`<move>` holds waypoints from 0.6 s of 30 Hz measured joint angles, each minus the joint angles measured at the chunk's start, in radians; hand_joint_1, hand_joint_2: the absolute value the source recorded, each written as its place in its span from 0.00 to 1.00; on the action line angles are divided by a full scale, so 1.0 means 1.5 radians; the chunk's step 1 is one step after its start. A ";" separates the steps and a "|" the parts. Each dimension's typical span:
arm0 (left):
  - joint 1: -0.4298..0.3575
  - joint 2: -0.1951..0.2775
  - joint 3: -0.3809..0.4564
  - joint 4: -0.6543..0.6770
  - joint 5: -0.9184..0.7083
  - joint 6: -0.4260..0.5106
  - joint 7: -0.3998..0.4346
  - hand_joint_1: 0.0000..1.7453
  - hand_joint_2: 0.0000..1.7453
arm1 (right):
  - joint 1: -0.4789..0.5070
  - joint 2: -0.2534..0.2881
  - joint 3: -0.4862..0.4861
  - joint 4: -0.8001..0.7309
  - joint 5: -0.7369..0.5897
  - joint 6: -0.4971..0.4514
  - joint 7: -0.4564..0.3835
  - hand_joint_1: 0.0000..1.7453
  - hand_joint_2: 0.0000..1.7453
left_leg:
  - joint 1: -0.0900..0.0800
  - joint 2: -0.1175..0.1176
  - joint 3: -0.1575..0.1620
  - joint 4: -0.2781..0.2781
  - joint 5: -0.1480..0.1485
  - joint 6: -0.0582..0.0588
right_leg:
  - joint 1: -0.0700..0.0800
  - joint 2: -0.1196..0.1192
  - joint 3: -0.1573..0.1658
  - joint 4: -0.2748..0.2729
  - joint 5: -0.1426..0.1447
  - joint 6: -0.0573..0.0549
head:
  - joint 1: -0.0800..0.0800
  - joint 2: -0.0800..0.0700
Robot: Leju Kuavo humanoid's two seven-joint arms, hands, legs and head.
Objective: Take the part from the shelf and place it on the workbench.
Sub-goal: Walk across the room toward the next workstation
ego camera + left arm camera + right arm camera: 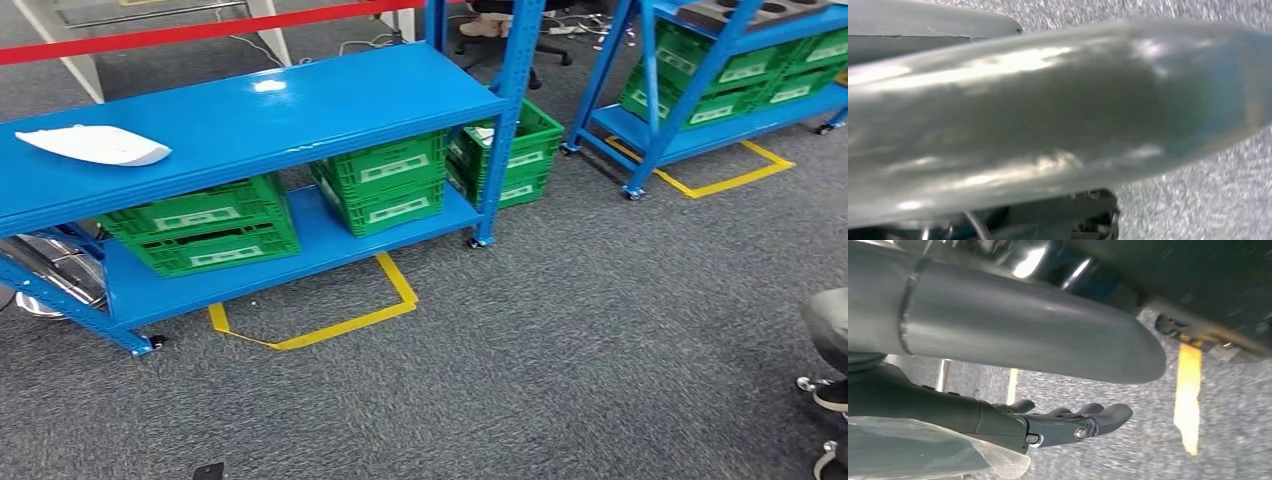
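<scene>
The left hand (pixel 1058 125) is a blurred grey mass close to the lens, so whether it holds anything cannot be told. The right hand (pixel 1068 422) hangs over grey carpet (pixel 1128 450), dark fingers extended and slightly apart, empty (yellow tape (pixel 1188 395) beyond them). The white part (pixel 95 145) lies on the blue shelf (pixel 300 110) top, above green crates (pixel 385 180).
</scene>
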 joint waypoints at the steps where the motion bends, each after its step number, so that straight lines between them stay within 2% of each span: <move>1: 0.000 0.002 0.000 0.000 0.001 0.001 -0.003 0.00 0.00 | -0.001 0.000 -0.002 0.000 -0.001 0.001 -0.002 0.00 0.00 | 0.002 -0.007 0.001 -0.003 0.002 0.004 | -0.001 0.018 -0.005 0.012 -0.009 0.003 | 0.002 0.000; 2: -0.001 0.003 0.000 0.000 0.002 0.001 -0.004 0.00 0.00 | -0.002 0.000 -0.004 0.000 -0.002 0.002 -0.003 0.00 0.00 | 0.005 -0.015 0.002 -0.006 0.004 0.007 | -0.003 0.041 -0.018 0.038 -0.025 0.006 | 0.003 0.000; 3: -0.002 0.004 0.000 0.000 0.002 0.003 -0.004 0.00 0.00 | -0.002 0.000 -0.006 0.000 -0.004 0.003 -0.004 0.00 0.00 | 0.006 -0.023 0.002 -0.006 0.005 0.009 | -0.005 0.064 -0.039 0.079 -0.046 0.008 | 0.005 0.000; 4: -0.003 0.005 0.000 0.000 0.002 0.004 -0.002 0.00 0.00 | -0.002 -0.001 -0.007 0.000 -0.004 0.005 -0.005 0.00 0.00 | 0.007 -0.032 0.001 -0.006 0.005 0.011 | -0.006 0.075 -0.065 0.128 -0.066 0.009 | 0.006 0.000; 5: -0.003 0.006 0.000 0.000 0.002 0.007 0.002 0.00 0.00 | -0.001 -0.001 -0.008 0.000 -0.004 0.007 -0.005 0.00 0.00 | 0.007 -0.041 0.001 -0.006 0.005 0.011 | -0.006 0.078 -0.089 0.169 -0.078 0.010 | 0.006 0.000; 6: -0.002 0.006 0.000 0.000 0.001 0.010 0.007 0.00 0.00 | 0.000 -0.002 -0.008 0.000 -0.003 0.008 -0.007 0.00 0.00 | 0.007 -0.050 0.001 -0.006 0.005 0.011 | -0.007 0.079 -0.104 0.191 -0.077 0.011 | 0.006 0.000; 7: -0.002 0.006 0.000 0.000 0.001 0.013 0.013 0.00 0.00 | 0.001 -0.003 -0.009 0.000 -0.003 0.009 -0.009 0.00 0.00 | 0.008 -0.060 0.002 -0.005 0.004 0.011 | -0.007 0.080 -0.108 0.186 -0.063 0.012 | 0.006 0.000; 8: -0.001 0.006 0.000 0.000 0.000 0.016 0.021 0.00 0.00 | 0.002 -0.004 -0.010 0.000 -0.002 0.009 -0.011 0.00 0.00 | 0.009 -0.070 0.003 -0.004 0.004 0.009 | -0.008 0.084 -0.099 0.154 -0.036 0.013 | 0.006 0.000; 9: -0.001 0.006 0.000 0.000 -0.001 0.020 0.030 0.00 0.00 | 0.002 -0.005 -0.012 0.000 -0.001 0.009 -0.013 0.00 0.00 | 0.010 -0.079 0.003 -0.002 0.002 0.007 | -0.011 0.096 -0.082 0.107 -0.007 0.014 | 0.006 0.000; 10: -0.001 0.006 0.000 0.000 -0.003 0.024 0.040 0.00 0.00 | 0.002 -0.005 -0.014 0.000 0.000 0.009 -0.016 0.00 0.00 | 0.010 -0.088 0.002 0.001 0.000 0.003 | -0.013 0.112 -0.064 0.063 0.012 0.014 | 0.006 0.000; 11: -0.001 0.006 0.000 0.000 -0.005 0.028 0.049 0.00 0.00 | 0.002 -0.005 -0.016 0.000 0.001 0.009 -0.017 0.00 0.00 | 0.010 -0.097 -0.001 0.004 -0.001 -0.002 | -0.016 0.126 -0.050 0.031 0.024 0.014 | 0.006 0.000; 12: -0.001 0.006 0.000 0.000 -0.006 0.031 0.055 0.00 0.00 | 0.002 -0.005 -0.017 0.001 0.002 0.009 -0.019 0.00 0.00 | 0.010 -0.103 -0.003 0.006 -0.001 -0.006 | -0.016 0.135 -0.043 0.017 0.025 0.011 | 0.006 0.000; 14: 0.002 0.006 0.000 0.000 -0.007 0.035 0.061 0.00 0.00 | 0.000 -0.005 -0.020 0.001 0.002 0.010 -0.020 0.00 0.00 | 0.012 -0.117 -0.007 0.006 0.002 -0.014 | -0.015 0.126 -0.038 0.015 0.024 0.002 | 0.006 0.000; 15: 0.004 0.006 0.000 0.000 -0.007 0.036 0.063 0.00 0.00 | 0.000 -0.005 -0.022 0.001 0.001 0.009 -0.020 0.00 0.00 | 0.012 -0.114 -0.008 0.008 0.001 -0.018 | -0.015 0.118 -0.036 0.015 0.025 -0.002 | 0.006 0.000; 16: 0.005 0.006 0.000 0.000 -0.007 0.037 0.063 0.00 0.00 | -0.001 -0.005 -0.023 0.001 -0.002 0.007 -0.020 0.00 0.00 | 0.012 -0.102 -0.012 0.017 -0.006 -0.021 | -0.015 0.110 -0.034 0.013 0.026 -0.007 | 0.003 0.000; 18: 0.003 0.006 0.000 0.000 -0.006 0.037 0.063 0.00 0.00 | 0.000 -0.005 -0.030 0.001 -0.012 -0.004 -0.017 0.00 0.00 | 0.010 -0.064 -0.038 0.074 -0.038 -0.026 | -0.015 0.094 -0.032 0.012 0.024 -0.014 | -0.002 0.000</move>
